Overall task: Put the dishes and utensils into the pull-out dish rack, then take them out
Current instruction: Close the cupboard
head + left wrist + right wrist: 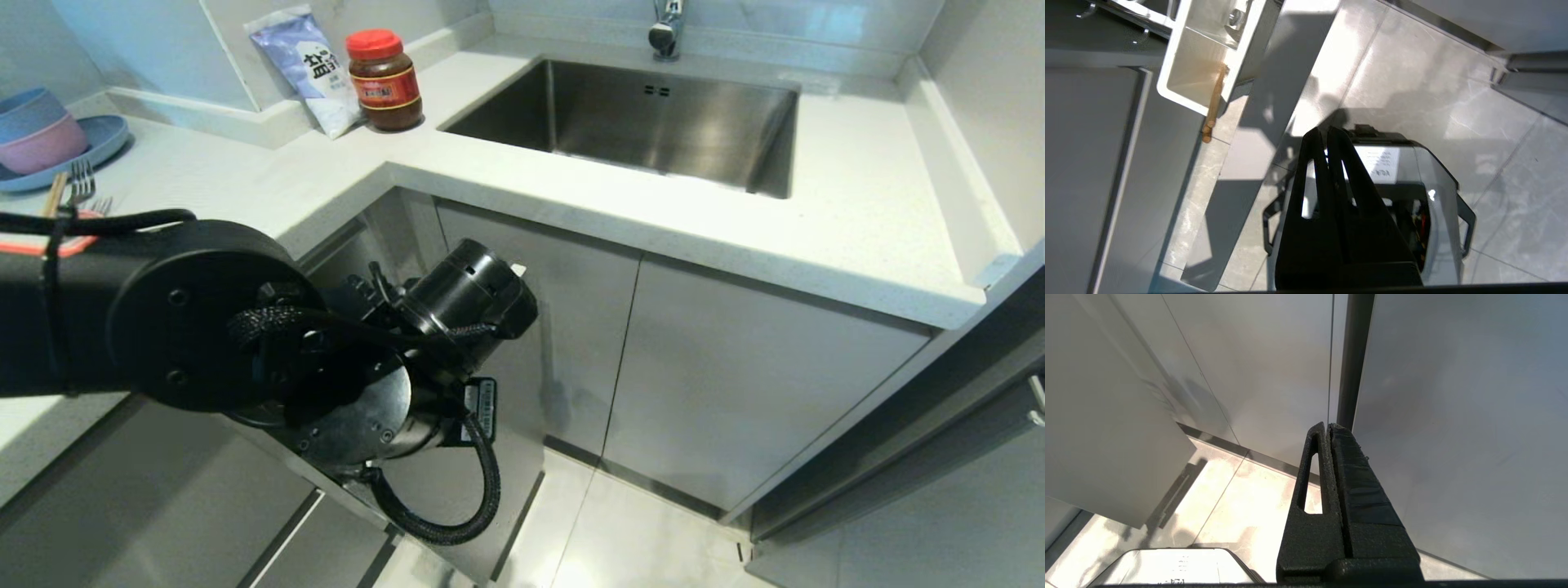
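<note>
the white rectangular utensil caddy (1198,69) of the pull-out dish rack holds what looks like light-wood chopsticks (1213,104), poking over its rim. the left gripper (1327,132) hangs beside it above the floor, black fingers pressed together, empty. the right gripper (1327,428) sits closed by the grey cabinet doors (1249,363).

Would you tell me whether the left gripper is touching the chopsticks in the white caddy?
Apart. The left wrist view shows the shut left gripper over a grey machine, clear of the chopsticks leaning from the caddy.

White countertop (269,175), jar (384,80), salt bag (314,69)
</note>
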Motion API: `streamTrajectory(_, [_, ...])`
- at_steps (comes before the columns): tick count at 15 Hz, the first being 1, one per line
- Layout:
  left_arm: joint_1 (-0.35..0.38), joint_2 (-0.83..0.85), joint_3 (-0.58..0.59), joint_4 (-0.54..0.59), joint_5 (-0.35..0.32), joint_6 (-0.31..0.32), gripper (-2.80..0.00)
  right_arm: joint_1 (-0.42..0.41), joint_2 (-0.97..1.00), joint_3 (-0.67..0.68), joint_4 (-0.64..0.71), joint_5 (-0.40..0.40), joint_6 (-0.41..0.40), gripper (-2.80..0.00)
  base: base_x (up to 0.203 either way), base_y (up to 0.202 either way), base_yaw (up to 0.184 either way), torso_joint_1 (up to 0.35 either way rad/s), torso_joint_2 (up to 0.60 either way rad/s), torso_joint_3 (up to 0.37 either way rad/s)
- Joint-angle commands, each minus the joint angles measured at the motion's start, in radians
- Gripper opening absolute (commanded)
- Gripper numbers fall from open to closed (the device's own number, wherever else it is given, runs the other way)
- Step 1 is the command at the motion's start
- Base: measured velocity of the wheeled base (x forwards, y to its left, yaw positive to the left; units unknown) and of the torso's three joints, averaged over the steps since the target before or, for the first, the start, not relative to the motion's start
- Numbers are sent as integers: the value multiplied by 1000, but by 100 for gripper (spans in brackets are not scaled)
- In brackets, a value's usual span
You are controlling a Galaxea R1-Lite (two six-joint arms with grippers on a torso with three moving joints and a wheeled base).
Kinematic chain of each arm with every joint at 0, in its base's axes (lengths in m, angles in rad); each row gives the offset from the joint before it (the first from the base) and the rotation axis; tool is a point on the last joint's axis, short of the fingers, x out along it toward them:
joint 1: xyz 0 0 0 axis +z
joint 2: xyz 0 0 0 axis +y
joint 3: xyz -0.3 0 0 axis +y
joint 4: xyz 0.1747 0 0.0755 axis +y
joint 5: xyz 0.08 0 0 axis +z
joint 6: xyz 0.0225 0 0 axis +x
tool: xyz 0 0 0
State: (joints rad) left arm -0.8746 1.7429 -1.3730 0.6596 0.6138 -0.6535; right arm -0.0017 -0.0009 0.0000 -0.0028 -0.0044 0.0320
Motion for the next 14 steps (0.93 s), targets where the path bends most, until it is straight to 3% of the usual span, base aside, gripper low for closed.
streamTrajectory(1, [55,-16,0,2,5,16,-280,0,-2,2,0,0,0,-280,0,0,0,0,0,0])
streamTrajectory(10, [245,-48,-1,2,41,135,-280,0,-3,1,0,0,0,-280,0,0,0,0,0,0])
streamTrajectory(14, [377,-45,-7,-4,41,212,-280,0,-4,0,0,0,0,-280,0,0,0,0,0,0])
